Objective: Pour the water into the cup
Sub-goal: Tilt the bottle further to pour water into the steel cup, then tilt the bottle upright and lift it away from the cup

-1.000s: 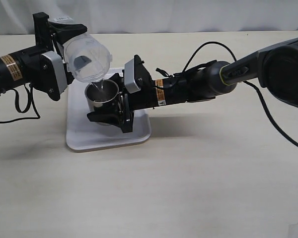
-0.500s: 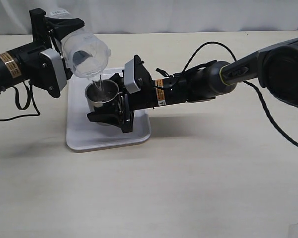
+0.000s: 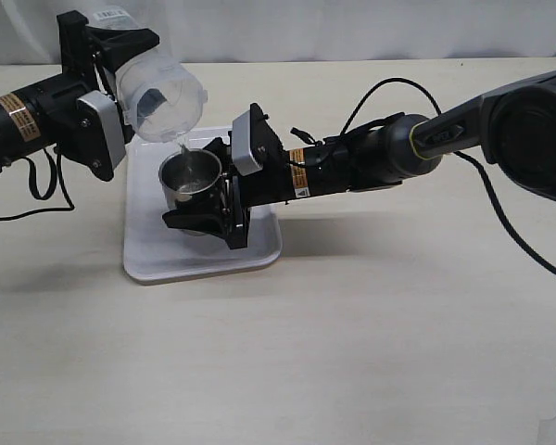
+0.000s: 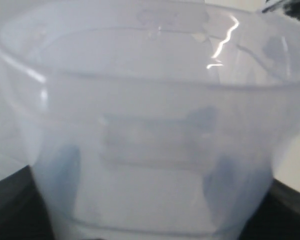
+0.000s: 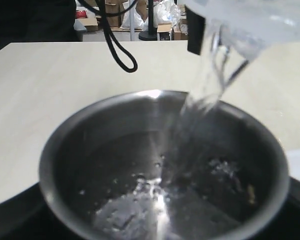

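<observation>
Left fingers (image 3: 125, 44) pinch tilted clear plastic container (image 3: 162, 97); water (image 5: 200, 100) streams into small brushed-steel cup (image 3: 190, 174) pinched by right fingers (image 3: 199, 221).

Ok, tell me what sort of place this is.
Likely a robotics lab or test bench. Two cabled robot arms, left arm and right arm, work over a plain table with a tray. The right wrist view shows cardboard boxes beyond the table.
</observation>
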Robot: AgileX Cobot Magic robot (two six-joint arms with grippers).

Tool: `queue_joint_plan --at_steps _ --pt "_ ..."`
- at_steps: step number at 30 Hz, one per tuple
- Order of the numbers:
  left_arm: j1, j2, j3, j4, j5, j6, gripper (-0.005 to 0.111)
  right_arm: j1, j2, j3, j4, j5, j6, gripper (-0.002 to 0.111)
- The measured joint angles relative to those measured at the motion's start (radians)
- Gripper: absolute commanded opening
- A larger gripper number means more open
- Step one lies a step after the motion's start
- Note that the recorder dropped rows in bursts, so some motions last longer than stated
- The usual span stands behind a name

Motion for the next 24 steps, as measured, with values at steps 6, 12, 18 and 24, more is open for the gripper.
queue_joint_plan --at_steps 6,12,18,24 --pt "0.0 0.0 0.0 0.0 -0.002 0.043 0.0 0.0 0.0 0.0 0.0 0.001 0.0 0.004" --pt "-0.002 0.0 0.0 0.0 -0.008 0.081 0.0 0.0 0.0 0.0 0.0 0.001 0.0 0.004" --pt "-0.025 0.0 0.0 -0.029 -0.01 0.13 0.0 0.0 0.0 0.0 -0.004 0.002 0.0 0.004" --pt "-0.036 0.0 0.0 -0.038 -0.01 0.145 0.0 0.0 0.0 0.0 -0.004 0.004 0.0 0.004"
